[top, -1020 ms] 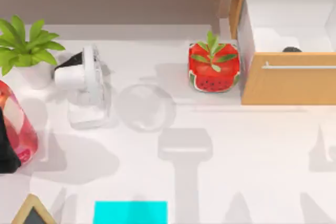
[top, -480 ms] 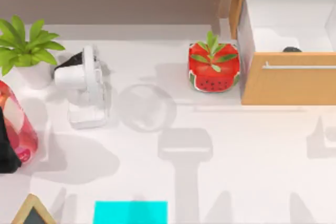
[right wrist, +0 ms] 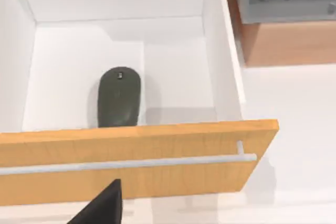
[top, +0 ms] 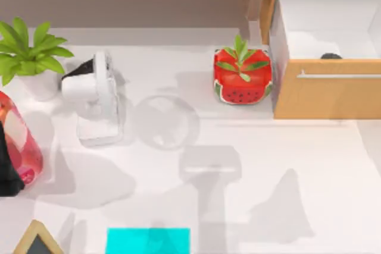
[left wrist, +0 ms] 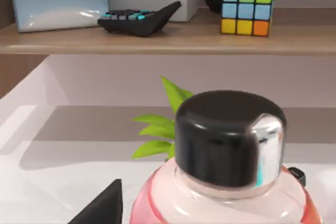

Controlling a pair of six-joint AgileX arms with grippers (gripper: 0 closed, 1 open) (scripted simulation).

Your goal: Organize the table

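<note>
Across the top view spreads the white worktop [top: 256,165], holding a small fan [top: 98,96], a potted plant [top: 27,57] at the upper left, a red watermelon-patterned planter [top: 242,78] near centre, a pink bottle [top: 18,147] at the left edge and a cyan block [top: 147,241] at the bottom edge. At the upper right, a wooden drawer [top: 324,87] stands open with a dark mouse [right wrist: 119,96] lying inside.

Judging by this, the step in hand is closing the drawer: push squarely on its front near the silver handle [right wrist: 126,164], keeping the push straight so it does not jam.

From the right wrist view, the right arm looks down over the drawer front. The left wrist view looks over the bottle's black cap [left wrist: 230,137], toward a shelf [left wrist: 157,40] with a Rubik's cube [left wrist: 248,7]. I cannot tell how wide either arm's fingers are.
</note>
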